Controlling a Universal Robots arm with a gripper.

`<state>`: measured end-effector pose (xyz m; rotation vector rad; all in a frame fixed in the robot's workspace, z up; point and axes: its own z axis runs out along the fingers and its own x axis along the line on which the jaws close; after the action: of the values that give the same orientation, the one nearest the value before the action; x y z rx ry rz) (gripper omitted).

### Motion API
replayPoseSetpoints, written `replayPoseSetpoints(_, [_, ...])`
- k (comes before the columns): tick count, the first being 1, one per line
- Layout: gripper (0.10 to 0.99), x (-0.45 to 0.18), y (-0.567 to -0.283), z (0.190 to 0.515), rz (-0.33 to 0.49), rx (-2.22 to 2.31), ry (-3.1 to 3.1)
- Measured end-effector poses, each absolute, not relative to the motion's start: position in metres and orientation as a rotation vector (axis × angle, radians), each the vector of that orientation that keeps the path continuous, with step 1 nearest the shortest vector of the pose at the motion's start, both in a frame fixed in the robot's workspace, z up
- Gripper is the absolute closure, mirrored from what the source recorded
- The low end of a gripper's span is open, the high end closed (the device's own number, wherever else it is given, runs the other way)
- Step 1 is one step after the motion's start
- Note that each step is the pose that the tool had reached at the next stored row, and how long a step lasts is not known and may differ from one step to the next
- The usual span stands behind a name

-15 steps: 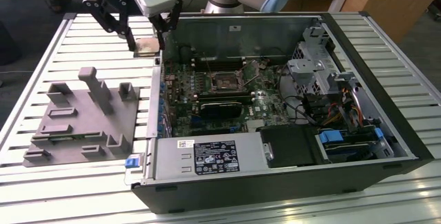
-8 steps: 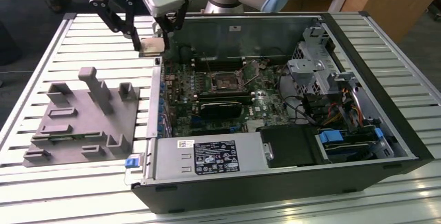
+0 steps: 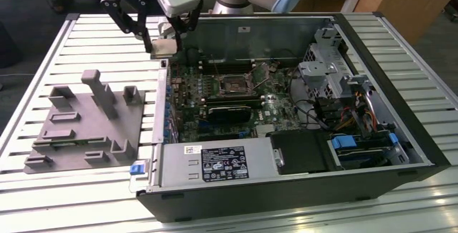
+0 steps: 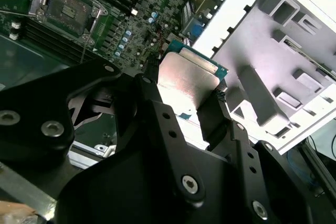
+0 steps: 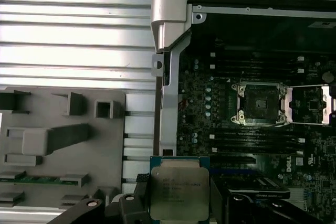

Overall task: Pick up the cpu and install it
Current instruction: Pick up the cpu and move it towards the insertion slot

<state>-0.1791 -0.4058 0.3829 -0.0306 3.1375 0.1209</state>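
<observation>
My gripper [image 3: 163, 46] is shut on the cpu [image 3: 164, 48], a flat square chip with a silver-grey top plate. It hangs above the case's far edge at the exterior view's left, just outside the motherboard. In both wrist views the cpu [image 4: 185, 77] [image 5: 178, 195] sits between the black fingers [image 4: 212, 114]. The open motherboard socket [image 3: 235, 84] [image 5: 261, 103] [image 4: 65, 9], with its metal frame lifted, lies inside the case, apart from the chip.
The open computer case [image 3: 400, 109] lies on a slatted metal table [image 3: 86, 39]. A grey moulded fixture tray [image 3: 79, 136] with upright posts sits at the exterior view's left. Cables, drive cages and a power supply [image 3: 214, 163] crowd the case interior.
</observation>
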Motion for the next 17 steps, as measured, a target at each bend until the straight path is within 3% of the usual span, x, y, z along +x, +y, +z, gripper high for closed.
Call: replayPoseSetpoints(17, [0.545, -0.158, -0.406, 0.383, 0.121, -0.031, 3.138])
